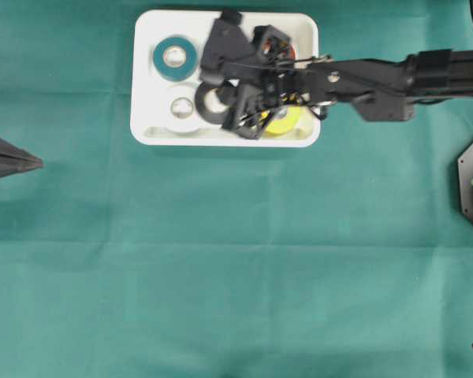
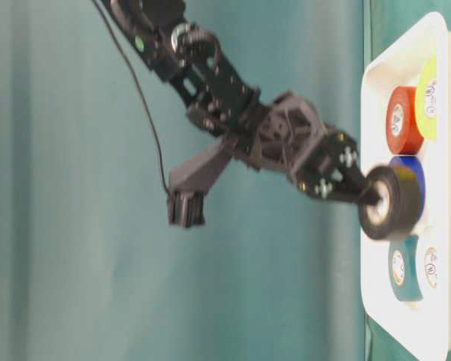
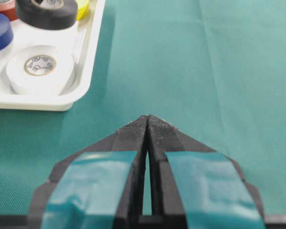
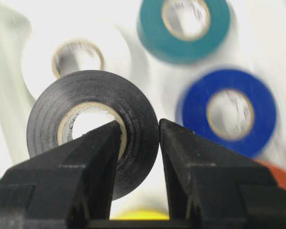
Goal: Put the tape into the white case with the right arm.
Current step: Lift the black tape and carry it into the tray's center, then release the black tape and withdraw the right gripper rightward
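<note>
A: So, where is the black tape roll (image 4: 93,131) relative to the right gripper (image 4: 139,131)?

B: Pinched in it. In the right wrist view one finger (image 4: 93,157) sits inside the roll's cardboard core and the other presses the outer surface, so the jaws clamp one side of the roll's wall between them.

A: And where is it relative to the white case (image 1: 303,27)?

B: Over it. From overhead the right arm (image 1: 394,79) reaches in from the right edge and across the case, with the black roll over the middle of the tray, beside the white roll (image 1: 181,108). The table-level view shows the roll just off the tray's face, in front of the blue roll (image 2: 412,169). Whether it touches the floor of the case, I cannot tell.

A: What else lies in the case?

B: A teal roll (image 1: 174,57), the white one, a blue one, a red one (image 2: 402,120) and a yellow one (image 1: 285,120) partly hidden under the gripper.

A: The left gripper (image 3: 148,125)?

B: Well apart from the case, at the left edge over the green cloth (image 1: 236,276). Its teal-marked fingers are pressed together, tips meeting, with nothing between them.
</note>
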Tool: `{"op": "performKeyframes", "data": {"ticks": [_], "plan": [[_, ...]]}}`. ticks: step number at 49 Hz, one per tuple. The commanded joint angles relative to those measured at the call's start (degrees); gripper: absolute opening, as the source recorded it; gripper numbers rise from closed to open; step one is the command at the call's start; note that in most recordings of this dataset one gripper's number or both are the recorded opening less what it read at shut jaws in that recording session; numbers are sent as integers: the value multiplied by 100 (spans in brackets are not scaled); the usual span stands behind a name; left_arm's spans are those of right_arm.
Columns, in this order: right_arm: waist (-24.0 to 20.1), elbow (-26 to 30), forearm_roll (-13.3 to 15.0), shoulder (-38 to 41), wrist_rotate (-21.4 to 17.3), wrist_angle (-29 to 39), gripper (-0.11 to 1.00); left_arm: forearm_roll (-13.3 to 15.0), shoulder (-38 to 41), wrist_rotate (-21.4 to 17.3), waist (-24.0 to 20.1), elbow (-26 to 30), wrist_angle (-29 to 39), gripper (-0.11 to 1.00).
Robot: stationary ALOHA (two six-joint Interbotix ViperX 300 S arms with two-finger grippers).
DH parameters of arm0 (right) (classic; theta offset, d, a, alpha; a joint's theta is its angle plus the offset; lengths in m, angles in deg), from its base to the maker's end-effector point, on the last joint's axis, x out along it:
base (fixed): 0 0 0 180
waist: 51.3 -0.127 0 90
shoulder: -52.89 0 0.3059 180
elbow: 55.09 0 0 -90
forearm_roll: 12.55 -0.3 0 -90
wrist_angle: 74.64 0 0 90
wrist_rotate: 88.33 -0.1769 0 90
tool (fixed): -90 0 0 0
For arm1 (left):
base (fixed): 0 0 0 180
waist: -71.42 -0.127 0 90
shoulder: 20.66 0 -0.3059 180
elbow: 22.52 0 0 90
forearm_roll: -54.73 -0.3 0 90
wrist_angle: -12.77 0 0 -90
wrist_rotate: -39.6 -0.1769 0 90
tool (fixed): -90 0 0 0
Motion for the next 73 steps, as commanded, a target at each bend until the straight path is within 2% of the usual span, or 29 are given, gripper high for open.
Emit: {"op": "performKeyframes", "data": {"ticks": [1,13,23,29,46,48,52,61,73], "plan": [[123,-97,26,-325,0,-114,0,0,35,0,9,70,-53,0],[255,-264,26,-334,53,-158,0,9,35,0,9,70,-53,0],[255,-272,53,-299,70,-387,0,9,35,0,9,70,-53,0],[255,-264,167,-202,62,-536,0,9,35,0,9,70,-53,0],[255,-220,193,-97,53,-536,1,9,35,0,9,70,-53,0],[264,-229,193,-97,53,-519,5,0,35,0,9,70,-53,0],[255,-255,202,-97,62,-510,23,9,35,0,9,70,-53,0],[255,-264,211,-97,62,-545,75,9,35,0,9,70,-62,0],[229,-290,211,-229,70,-545,71,9,35,0,9,70,-53,0]]}}
